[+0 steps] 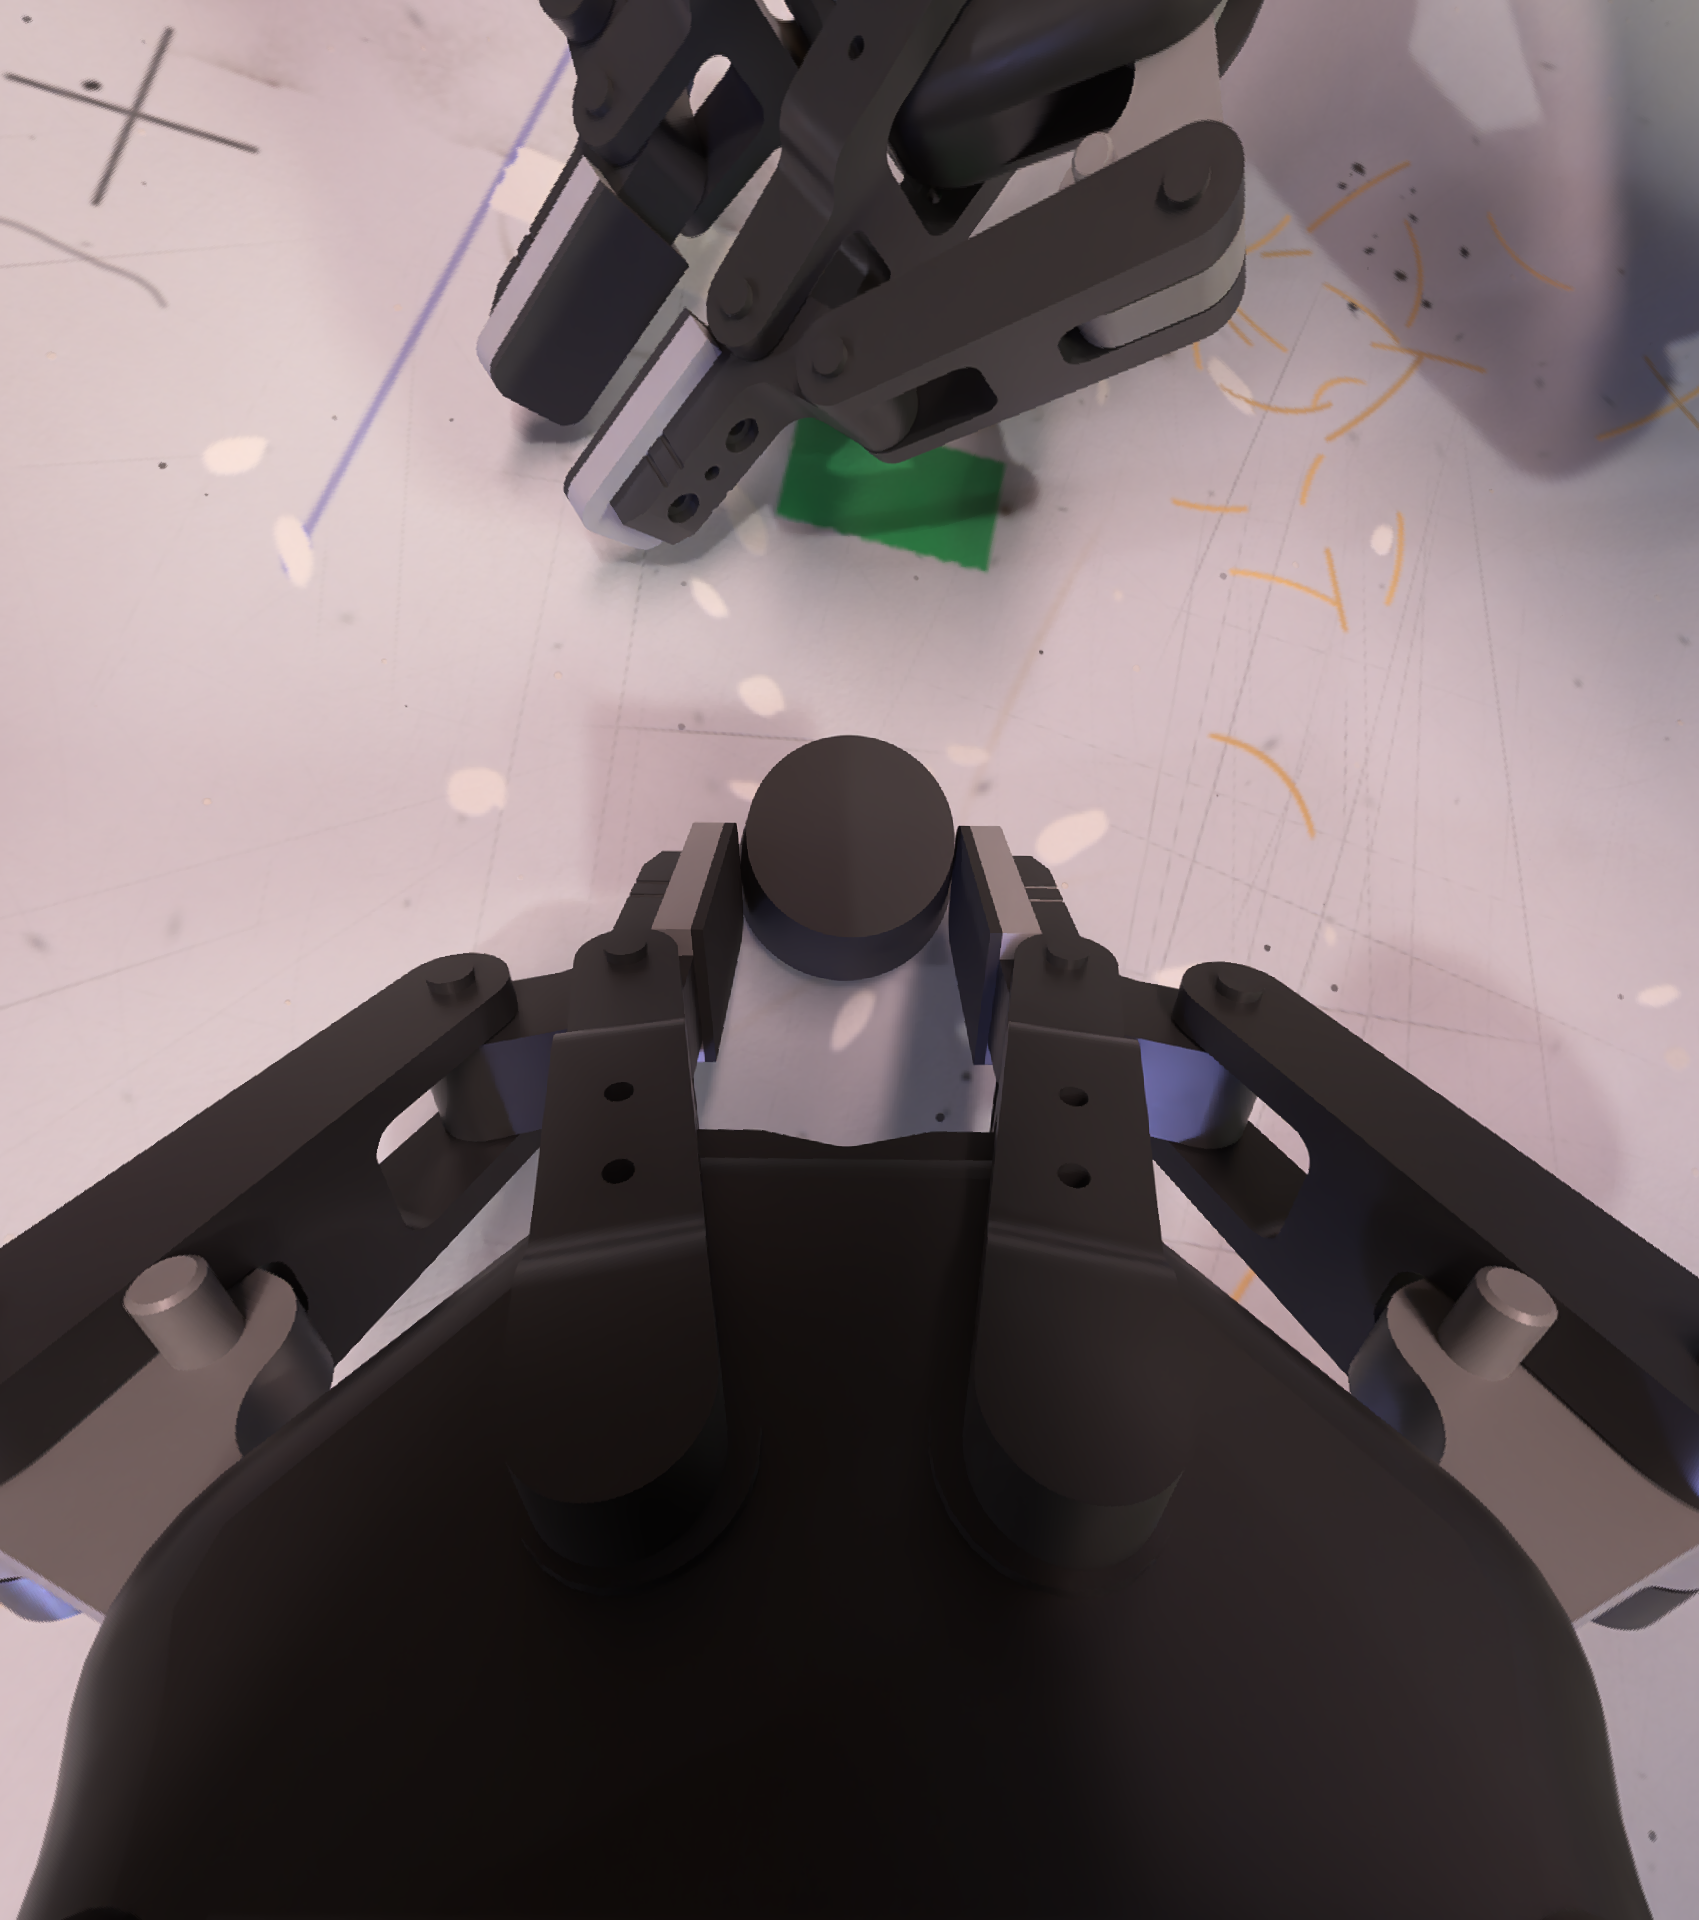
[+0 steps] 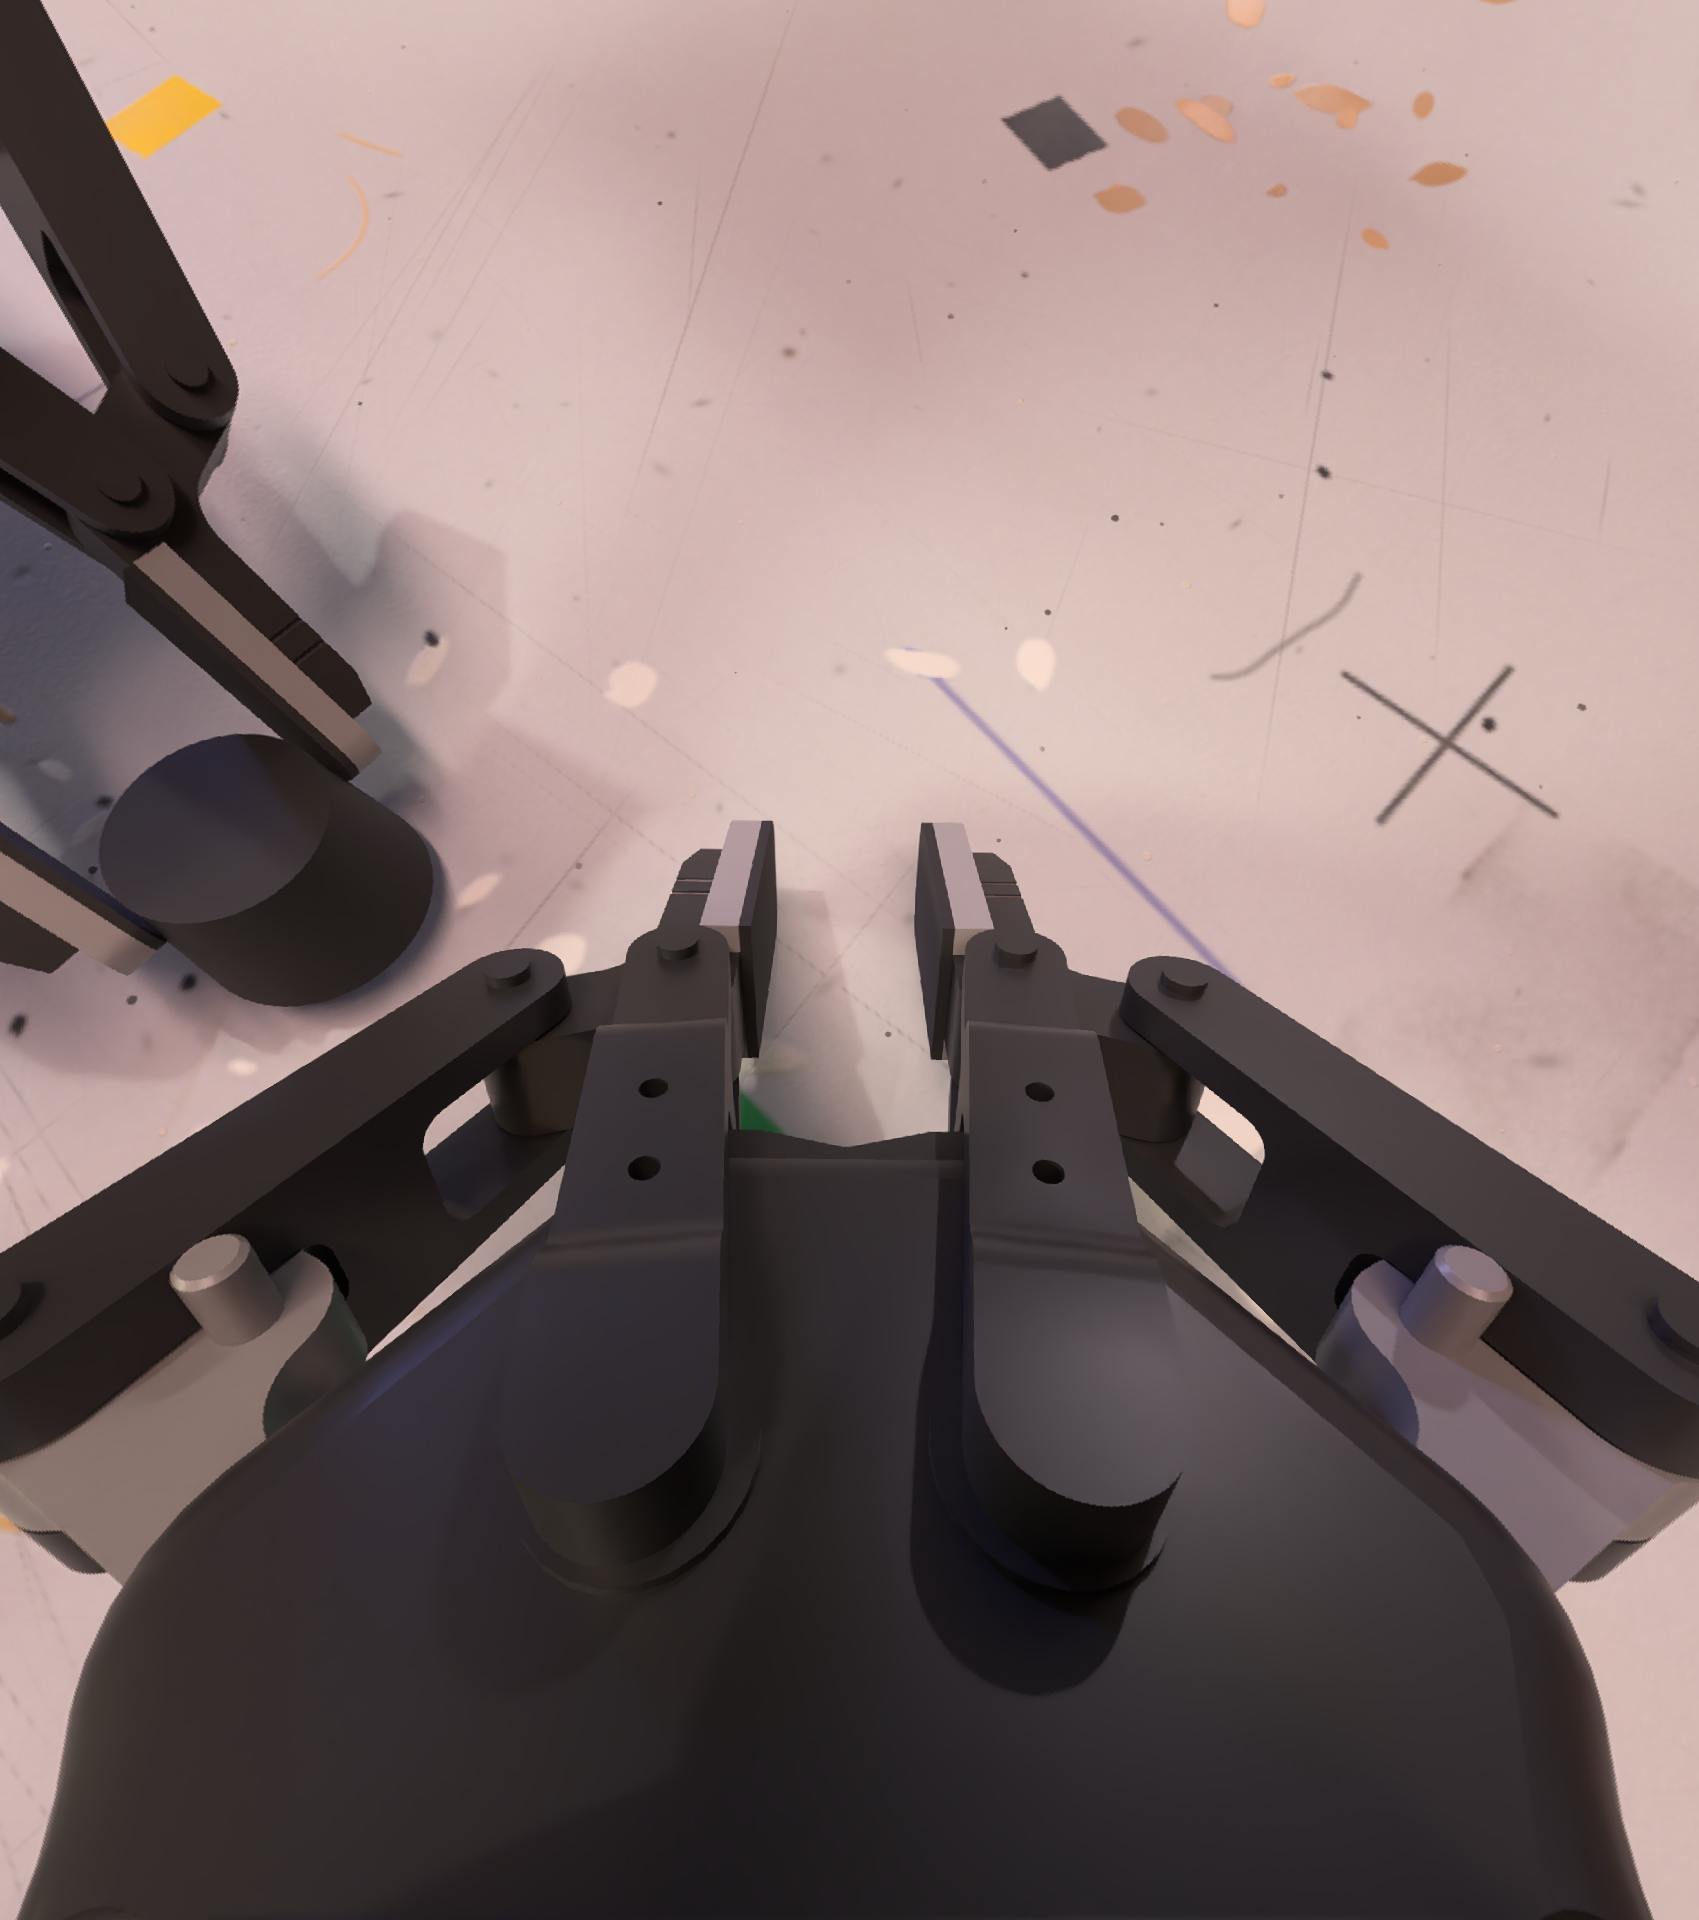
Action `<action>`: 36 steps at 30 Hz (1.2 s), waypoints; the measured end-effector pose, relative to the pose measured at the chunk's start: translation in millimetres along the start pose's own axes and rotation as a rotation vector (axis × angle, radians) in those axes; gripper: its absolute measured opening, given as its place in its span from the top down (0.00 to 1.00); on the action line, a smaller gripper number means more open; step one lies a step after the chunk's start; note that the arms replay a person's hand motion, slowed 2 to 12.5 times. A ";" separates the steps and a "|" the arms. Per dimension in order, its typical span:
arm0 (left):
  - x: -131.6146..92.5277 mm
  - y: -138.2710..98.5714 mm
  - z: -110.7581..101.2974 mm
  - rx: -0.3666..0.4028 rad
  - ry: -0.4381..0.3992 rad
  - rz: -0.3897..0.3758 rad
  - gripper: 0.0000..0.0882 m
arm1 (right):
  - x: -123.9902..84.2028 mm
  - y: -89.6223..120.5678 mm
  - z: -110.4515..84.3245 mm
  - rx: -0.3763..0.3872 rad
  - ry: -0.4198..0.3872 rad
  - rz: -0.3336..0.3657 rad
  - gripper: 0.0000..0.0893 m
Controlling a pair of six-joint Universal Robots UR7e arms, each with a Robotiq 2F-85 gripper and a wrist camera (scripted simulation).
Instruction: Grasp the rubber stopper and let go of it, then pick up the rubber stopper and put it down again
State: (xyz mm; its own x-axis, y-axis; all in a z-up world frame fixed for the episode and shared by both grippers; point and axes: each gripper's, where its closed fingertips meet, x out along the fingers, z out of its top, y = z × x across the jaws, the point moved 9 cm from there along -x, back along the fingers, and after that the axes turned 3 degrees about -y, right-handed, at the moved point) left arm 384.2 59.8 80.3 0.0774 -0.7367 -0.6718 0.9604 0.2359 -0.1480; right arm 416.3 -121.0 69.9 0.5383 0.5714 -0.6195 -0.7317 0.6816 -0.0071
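Dark matte linkages of the left gripper (image 1: pixel 847 914) pinch a black, round, flat-topped rubber stopper (image 1: pixel 845 847) between flat pads, resting on the pale, scratched, speckled tabletop (image 1: pixel 201 727). Just beyond, the right gripper (image 2: pixel 845 914) hangs with jaws spread, empty, beside a green square patch (image 1: pixel 892 504).

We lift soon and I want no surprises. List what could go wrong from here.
1. The left gripper pinches the rubber stopper only with its fingertips, so the round stopper might squirt forward or twist out.
2. The right gripper hangs open with nothing between its fingers, close beside the stopper over a green patch; a careless lift could bump the two grippers together.
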 end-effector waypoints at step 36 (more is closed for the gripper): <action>-9.2 6.3 -4.8 0.024 0.018 0.017 0.59 | 0.0 0.0 0.0 0.000 0.000 0.000 0.72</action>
State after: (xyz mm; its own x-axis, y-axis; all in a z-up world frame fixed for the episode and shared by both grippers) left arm 388.2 71.1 82.1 0.0895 -0.7207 -0.6875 0.9651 0.2332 -0.1188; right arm 416.2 -121.1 69.9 0.5384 0.5713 -0.6194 -0.7317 0.6816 -0.0072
